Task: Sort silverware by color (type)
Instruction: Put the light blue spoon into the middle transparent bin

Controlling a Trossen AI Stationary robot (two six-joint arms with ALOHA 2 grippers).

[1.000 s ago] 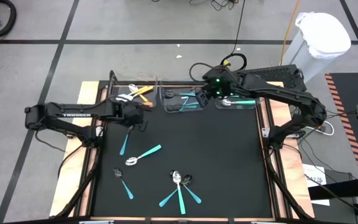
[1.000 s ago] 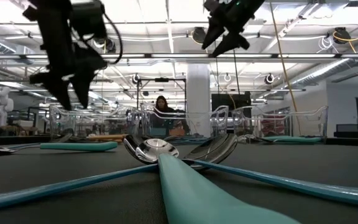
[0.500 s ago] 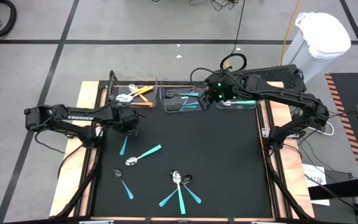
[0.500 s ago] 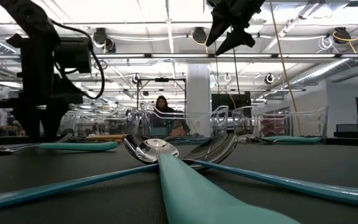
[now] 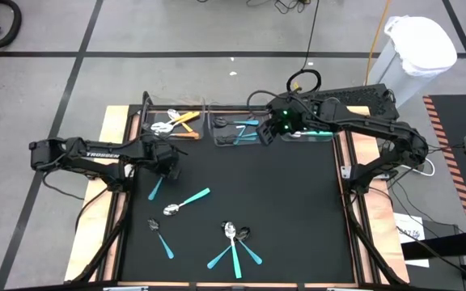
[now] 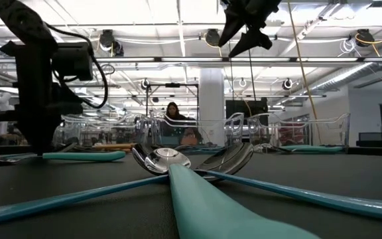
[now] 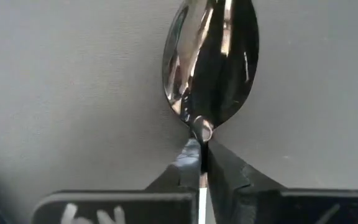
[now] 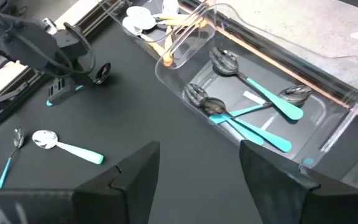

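Spoons lay scattered over the black counter (image 5: 281, 210) in the high view: a teal-handled spoon (image 5: 154, 188) under the left tool (image 5: 167, 166), another with a silver bowl (image 5: 186, 202) just beyond it, a small one (image 5: 159, 236) nearer the front edge, and a crossed cluster (image 5: 235, 244) at the front. The right tool (image 5: 272, 129) hung over the middle bin (image 5: 239, 129), which held teal spoons, while the left bin (image 5: 173, 121) held orange-handled ones.

From the low view, the left tool (image 6: 40, 149) stood right down at the counter beside a teal handle (image 6: 85, 156), and the right tool (image 6: 244, 41) was high above.

The left wrist view showed that tool's fingers (image 7: 224, 177) pinched together at the neck of a dark shiny bowl (image 7: 210, 62), with the thin handle caught between them.

In the right wrist view, the right tool (image 8: 197, 165) was spread wide with nothing in it, above the teal spoons in the bin (image 8: 253, 109).

These spoons looked light and stiff, with slick bowls; I'd judge the neck or the flat handle the safer hold, since a thin handle could twist in the pinch.
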